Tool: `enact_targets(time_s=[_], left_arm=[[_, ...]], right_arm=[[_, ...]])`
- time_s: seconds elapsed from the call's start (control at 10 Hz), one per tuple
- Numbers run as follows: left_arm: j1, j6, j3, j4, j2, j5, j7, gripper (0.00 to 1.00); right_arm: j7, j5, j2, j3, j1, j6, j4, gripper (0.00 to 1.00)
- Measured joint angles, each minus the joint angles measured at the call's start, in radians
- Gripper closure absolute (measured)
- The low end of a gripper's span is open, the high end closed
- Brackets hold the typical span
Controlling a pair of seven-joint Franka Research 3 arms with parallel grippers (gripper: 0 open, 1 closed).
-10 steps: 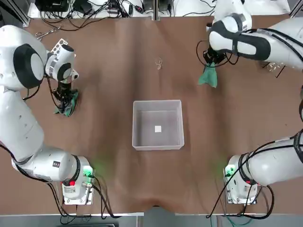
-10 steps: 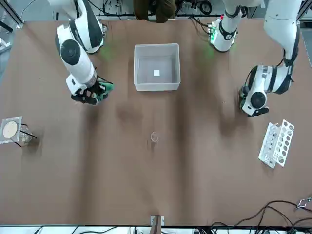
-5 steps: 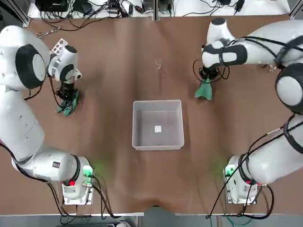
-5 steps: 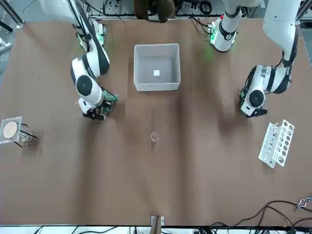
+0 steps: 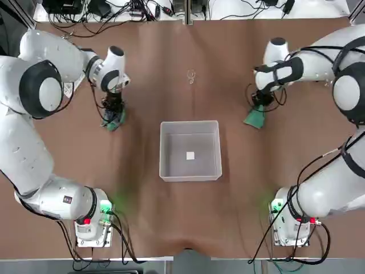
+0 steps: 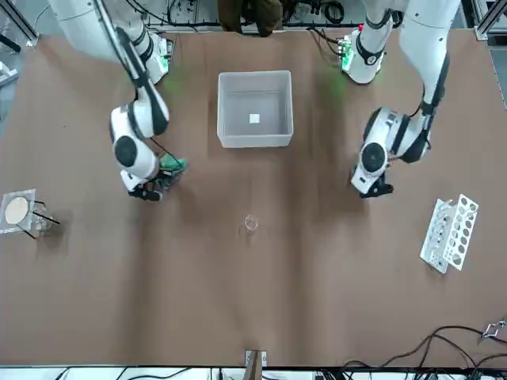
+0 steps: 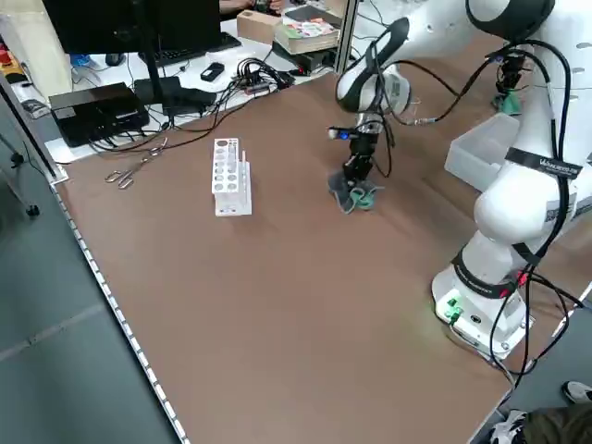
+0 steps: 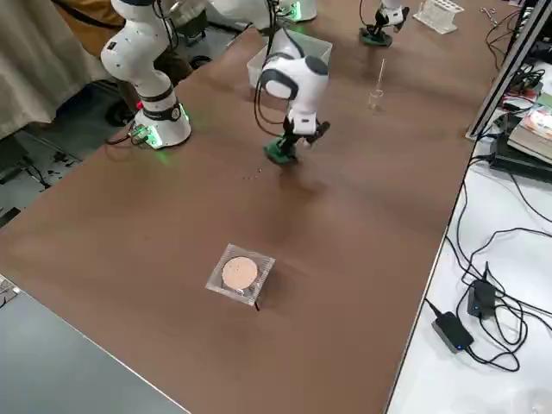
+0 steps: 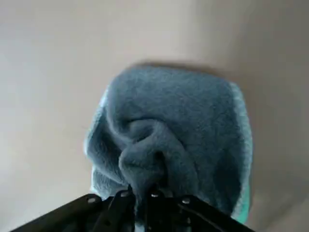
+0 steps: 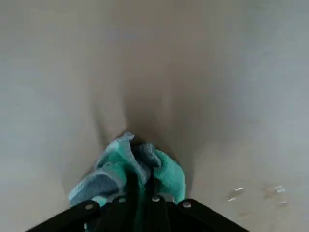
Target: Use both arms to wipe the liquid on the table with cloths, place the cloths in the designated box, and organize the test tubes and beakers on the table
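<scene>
My left gripper is shut on the dark grey cloth and presses it onto the brown table, left of the box. The left wrist view shows the grey cloth bunched out from my left gripper. My right gripper is shut on the bright green cloth, held down on the table to the right of the box. From the right wrist, the green cloth sits crumpled at my right gripper, with small droplets nearby.
A small clear beaker stands beyond the box at mid-table. The white perforated test tube rack lies far out on my left side. A square clear dish with a tan disc sits far out on my right. Cables and scissors lie along the far edge.
My left gripper has dragged the grey cloth right, toward the table's middle. My right gripper has lowered the green cloth from the air to the table.
</scene>
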Motion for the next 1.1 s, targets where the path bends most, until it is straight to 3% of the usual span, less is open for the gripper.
enact_targets(time_s=[0.4,0.7,0.9,1.1], left_arm=[[0.003,-0.147,-0.144,0.150,-0.033,-0.090,-0.054,0.94],[0.011,-0.328,-0.260,0.219,-0.187,-0.211,-0.054,0.94],[0.009,-0.481,-0.354,0.300,-0.257,-0.284,-0.072,0.94],[0.010,-0.545,-0.453,0.360,-0.265,-0.332,-0.125,0.94]], right_arm=[[-0.384,-0.004,-0.148,-0.004,-0.280,0.054,-0.212,0.93],[-0.651,-0.006,-0.181,-0.006,-0.473,0.150,-0.230,0.93],[-0.664,0.025,-0.151,0.012,-0.450,0.243,-0.229,0.93],[-0.657,0.251,-0.126,0.024,-0.272,0.271,-0.227,0.93]])
